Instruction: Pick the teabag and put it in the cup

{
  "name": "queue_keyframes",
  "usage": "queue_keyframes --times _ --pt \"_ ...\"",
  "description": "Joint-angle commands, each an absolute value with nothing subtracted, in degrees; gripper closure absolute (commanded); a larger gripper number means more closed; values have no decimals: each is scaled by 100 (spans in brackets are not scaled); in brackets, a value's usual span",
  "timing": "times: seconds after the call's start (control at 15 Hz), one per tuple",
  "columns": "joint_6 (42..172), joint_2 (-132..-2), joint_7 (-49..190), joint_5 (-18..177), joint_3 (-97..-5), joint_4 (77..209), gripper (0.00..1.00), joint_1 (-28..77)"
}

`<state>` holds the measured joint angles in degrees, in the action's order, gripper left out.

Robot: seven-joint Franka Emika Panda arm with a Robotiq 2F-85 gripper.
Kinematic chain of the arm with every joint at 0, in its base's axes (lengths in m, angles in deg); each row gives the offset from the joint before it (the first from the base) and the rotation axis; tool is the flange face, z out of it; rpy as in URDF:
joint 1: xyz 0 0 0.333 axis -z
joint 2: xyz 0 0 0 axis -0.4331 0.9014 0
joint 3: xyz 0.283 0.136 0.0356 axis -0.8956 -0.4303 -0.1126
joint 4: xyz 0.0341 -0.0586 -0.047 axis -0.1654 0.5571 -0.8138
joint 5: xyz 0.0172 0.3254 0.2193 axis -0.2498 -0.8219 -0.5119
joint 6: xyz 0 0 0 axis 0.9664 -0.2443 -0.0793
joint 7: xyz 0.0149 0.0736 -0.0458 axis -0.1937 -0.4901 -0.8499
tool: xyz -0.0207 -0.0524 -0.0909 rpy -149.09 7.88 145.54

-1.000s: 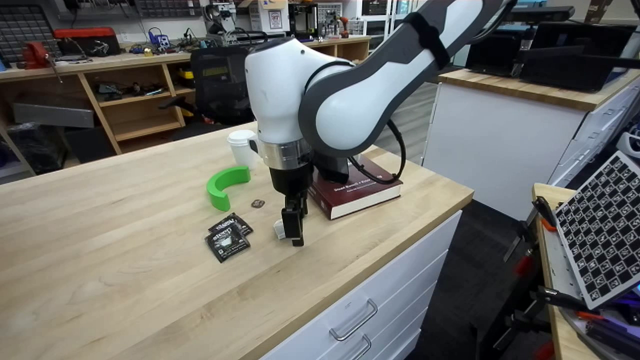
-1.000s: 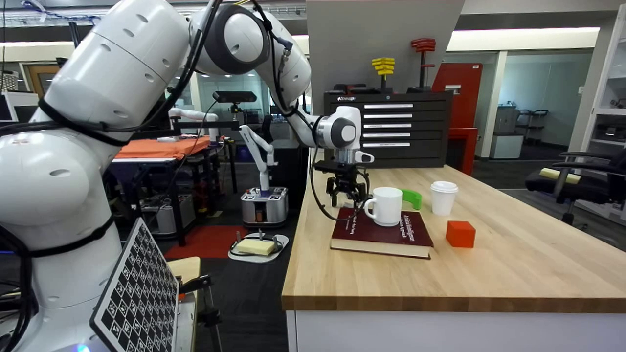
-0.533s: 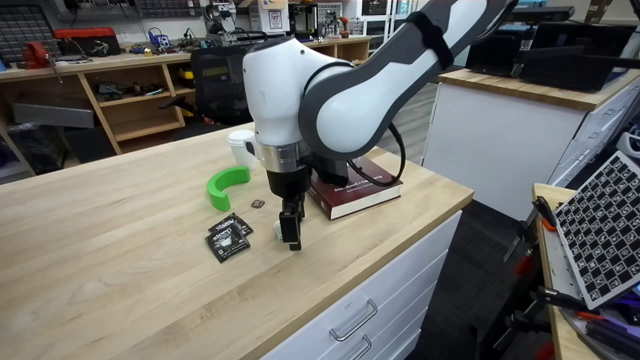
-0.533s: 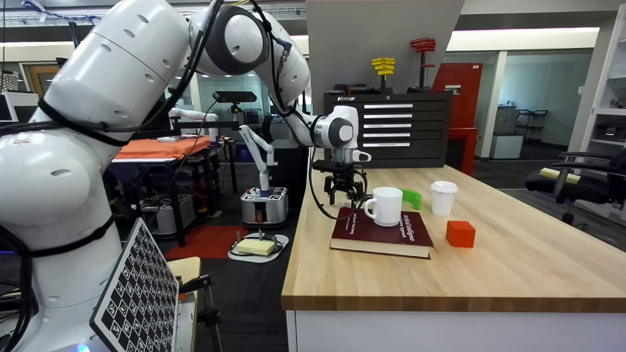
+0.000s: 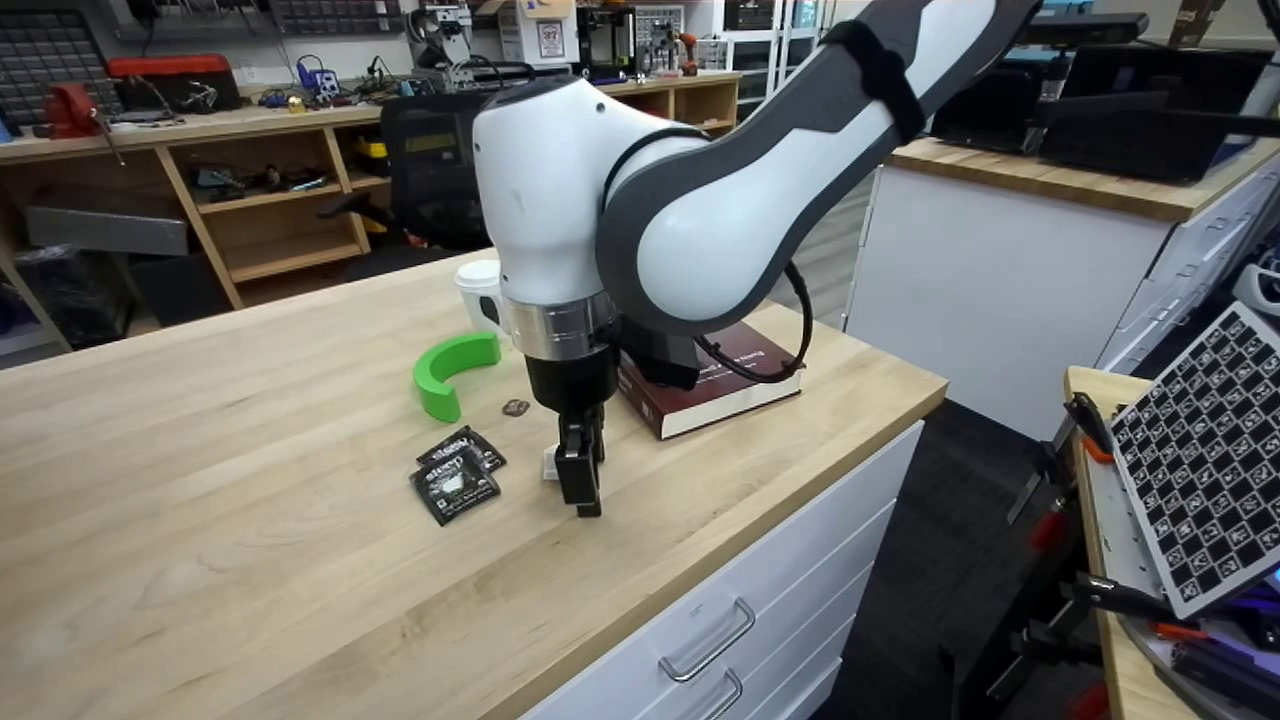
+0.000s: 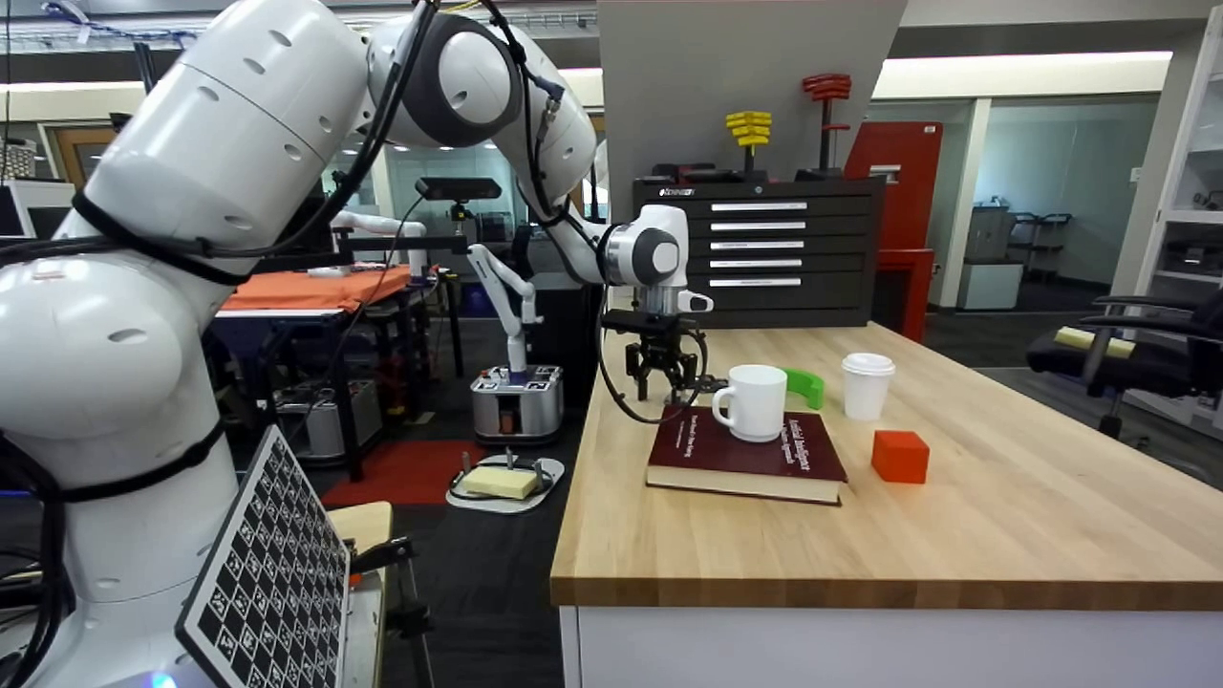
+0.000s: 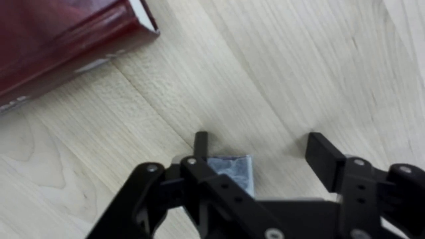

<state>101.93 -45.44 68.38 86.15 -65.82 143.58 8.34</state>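
The teabag [image 7: 237, 167] is a small pale sachet flat on the table. In the wrist view it lies beside and partly under the left finger, toward the palm; part of it is hidden. In an exterior view only its edge [image 5: 550, 463] shows behind the gripper. My gripper [image 7: 257, 141] is open with nothing between its fingertips, which are close to the table surface. It also shows in both exterior views [image 5: 588, 488] [image 6: 666, 390]. The cup [image 6: 760, 403], a white mug with a side handle, stands upright on a dark red book; the arm hides it in an exterior view.
The thick red book [image 6: 745, 470] lies near the gripper and shows in the wrist view [image 7: 66, 46]. Black packets [image 5: 455, 485], a green arc [image 5: 450, 375], a small brown piece [image 5: 516, 408], a lidded white cup [image 5: 480, 285] and an orange block [image 6: 899, 457] are on the table.
My open gripper has moved a little across the table in an exterior view, away from the book. The teabag's visible edge appears shifted slightly left.
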Motion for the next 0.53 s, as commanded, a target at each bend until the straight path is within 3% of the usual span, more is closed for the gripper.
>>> queue_keyframes --times 0.0,0.07,0.2,0.33,0.47 --pt "10258 -4555 6783 8584 -6494 14364 55 783" --pt "10283 -4569 6788 8585 -6486 14374 13 792" --pt "10308 -4576 6811 8602 -6461 14376 13 792" --pt "10347 -4561 6861 8650 -6400 14359 3 777" --pt "10360 -4540 6888 8664 -6351 14320 0 771"
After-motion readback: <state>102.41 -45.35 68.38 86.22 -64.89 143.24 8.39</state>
